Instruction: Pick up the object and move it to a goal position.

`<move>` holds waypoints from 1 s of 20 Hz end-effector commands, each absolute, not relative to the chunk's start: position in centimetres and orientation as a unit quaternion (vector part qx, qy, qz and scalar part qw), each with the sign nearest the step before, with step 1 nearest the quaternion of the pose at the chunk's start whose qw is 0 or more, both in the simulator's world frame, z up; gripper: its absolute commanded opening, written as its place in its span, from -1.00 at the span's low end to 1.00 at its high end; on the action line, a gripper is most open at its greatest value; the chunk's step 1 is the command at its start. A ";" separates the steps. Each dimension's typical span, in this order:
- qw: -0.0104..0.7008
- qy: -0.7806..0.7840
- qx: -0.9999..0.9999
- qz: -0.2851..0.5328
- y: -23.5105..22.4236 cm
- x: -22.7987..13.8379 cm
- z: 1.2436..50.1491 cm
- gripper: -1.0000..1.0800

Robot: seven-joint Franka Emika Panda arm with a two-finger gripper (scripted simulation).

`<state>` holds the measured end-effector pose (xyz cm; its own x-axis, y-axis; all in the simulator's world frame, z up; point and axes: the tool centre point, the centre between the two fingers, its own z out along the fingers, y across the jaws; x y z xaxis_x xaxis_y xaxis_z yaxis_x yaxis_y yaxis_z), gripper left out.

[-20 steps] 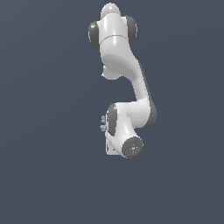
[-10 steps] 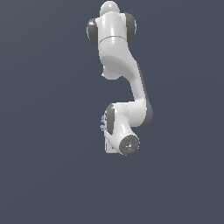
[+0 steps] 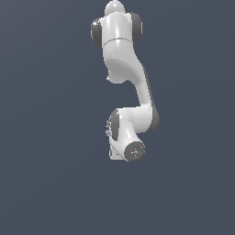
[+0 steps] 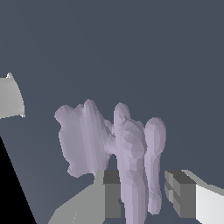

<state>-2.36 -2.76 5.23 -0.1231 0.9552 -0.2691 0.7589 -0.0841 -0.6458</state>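
Looking down my own wrist, I saw the object (image 4: 109, 144), a pale lilac, lumpy thing with several upright lobes, standing right in front of my pincer (image 4: 148, 197). One of its long lobes ran down between my two dark fingers (image 4: 112, 194), close against the one and with a gap of background showing before the other. Whether my fingers were actually pressing on it I could not tell; they stood apart with the lobe between them, and the contact itself was not clear. Behind the object there was only flat dark grey-blue. A pale grey curved piece (image 4: 11, 98) showed at one edge of the wrist view, and I could not tell what it was. In the exterior view my arm (image 3: 123, 59) hung against the same plain dark backdrop, its white links folded down and back to a wrist near the middle of the frame. There only a small sliver of the lilac object (image 3: 108, 128) peeked out at the exterior view's left of my wrist, and my pincer itself was hidden behind the arm.
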 end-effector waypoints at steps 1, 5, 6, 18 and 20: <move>0.140 -0.662 -0.647 0.351 -2.8 -2.4 5.2 -1.00; 0.140 -0.662 -0.647 0.351 -2.8 -2.4 5.2 -1.00; 0.140 -0.662 -0.647 0.351 -2.8 -2.4 5.2 -1.00; 0.140 -0.662 -0.647 0.351 -2.3 -2.2 10.8 -1.00; 0.140 -0.662 -0.647 0.351 -2.2 -2.2 12.7 -1.00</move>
